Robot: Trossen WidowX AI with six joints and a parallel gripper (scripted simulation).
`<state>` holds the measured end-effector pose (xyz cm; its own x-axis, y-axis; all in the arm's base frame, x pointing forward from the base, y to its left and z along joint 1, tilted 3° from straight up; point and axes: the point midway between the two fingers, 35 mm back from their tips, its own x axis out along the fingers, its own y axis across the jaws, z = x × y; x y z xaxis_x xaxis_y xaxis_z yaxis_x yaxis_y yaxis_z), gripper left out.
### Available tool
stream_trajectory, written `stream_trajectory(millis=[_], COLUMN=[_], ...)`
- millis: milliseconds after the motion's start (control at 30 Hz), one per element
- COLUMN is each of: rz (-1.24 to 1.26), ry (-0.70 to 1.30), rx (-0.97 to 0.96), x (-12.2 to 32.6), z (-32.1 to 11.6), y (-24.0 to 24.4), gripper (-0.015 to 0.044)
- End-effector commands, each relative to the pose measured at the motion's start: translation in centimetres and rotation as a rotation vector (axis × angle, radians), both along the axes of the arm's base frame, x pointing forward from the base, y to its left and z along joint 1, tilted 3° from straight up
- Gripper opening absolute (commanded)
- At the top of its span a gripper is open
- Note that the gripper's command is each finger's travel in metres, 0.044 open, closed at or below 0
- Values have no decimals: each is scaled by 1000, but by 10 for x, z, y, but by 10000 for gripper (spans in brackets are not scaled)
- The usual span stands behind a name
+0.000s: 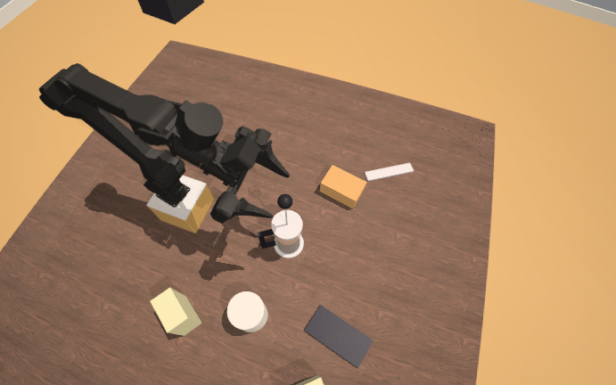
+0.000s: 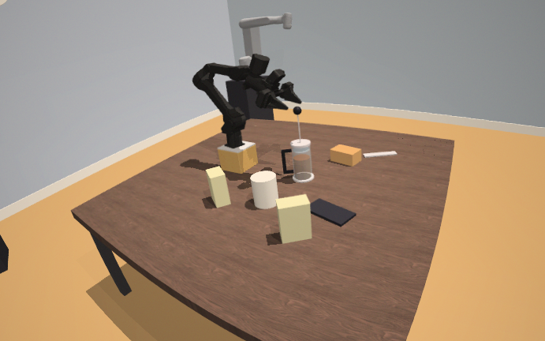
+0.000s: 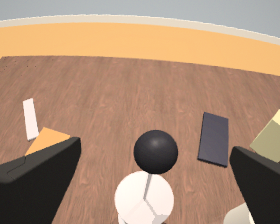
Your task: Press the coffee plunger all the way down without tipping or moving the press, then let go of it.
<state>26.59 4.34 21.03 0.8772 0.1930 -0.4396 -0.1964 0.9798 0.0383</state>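
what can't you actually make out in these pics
- Foot of the coffee press: wrist view, cut off by the bottom edge.
- Second pale yellow block: top view, mostly cut off by the bottom edge.
- Near part of the orange block: wrist view, hidden behind a gripper finger.
- Dark specks at the table's far corner: top view, too small to identify.

The desk (image 1: pixel 396 267) (image 2: pixel 371 254) (image 3: pixel 106 95) is surfaced in dark brown wood grain. The coffee press (image 1: pixel 287 225) (image 2: pixel 301 163) (image 3: pixel 144 201) is stood upright on it. An orange block (image 1: pixel 342 186) (image 2: pixel 345 155) (image 3: pixel 47 141) is placed near a white strip (image 1: pixel 389 171) (image 2: pixel 379 154) (image 3: pixel 31 119). A dark flat slab (image 1: pixel 338 336) (image 2: pixel 332 211) (image 3: pixel 214 139), a white cylinder (image 1: pixel 246 311) (image 2: pixel 264 189) (image 3: pixel 239 215) and two pale yellow blocks are also borne.
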Motion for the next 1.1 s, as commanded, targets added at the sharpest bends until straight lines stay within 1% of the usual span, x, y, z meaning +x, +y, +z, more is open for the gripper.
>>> stream_trajectory(millis=[0, 333, 733, 800, 1067], rz=[-5, -5, -5, -5, -5], ry=[11, 10, 10, 10, 10], rx=[0, 0, 0, 0, 0], x=[5, 16, 16, 16, 16], z=[-7, -14, -14, -14, -15], y=[1, 3, 3, 3, 3], gripper=[440, 440, 125, 118, 118])
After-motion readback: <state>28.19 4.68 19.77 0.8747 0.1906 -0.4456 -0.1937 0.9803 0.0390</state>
